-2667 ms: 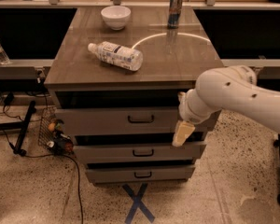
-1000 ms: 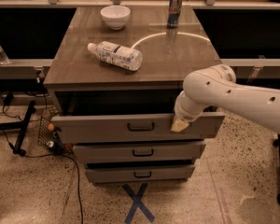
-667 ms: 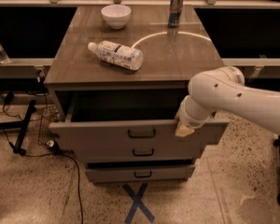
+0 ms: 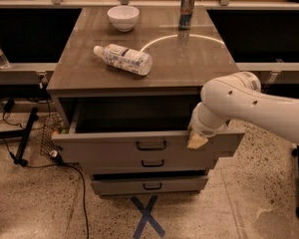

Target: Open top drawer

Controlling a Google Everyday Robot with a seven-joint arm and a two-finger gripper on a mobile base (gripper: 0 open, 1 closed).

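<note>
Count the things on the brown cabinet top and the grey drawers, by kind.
White round bowl: 1
Clear plastic bottle: 1
Metal drink can: 1
Grey drawers: 3
Total: 6
Gripper at the open top drawer front.

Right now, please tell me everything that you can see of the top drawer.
The top drawer is grey, with the widest, tallest front of three and a small dark rectangular handle at its middle. It stands pulled well out from under the brown tabletop, level, so its deep, plain interior shows. The end effector sits at the upper edge of its front, right of the handle. Its front overhangs the middle drawer below.
</note>
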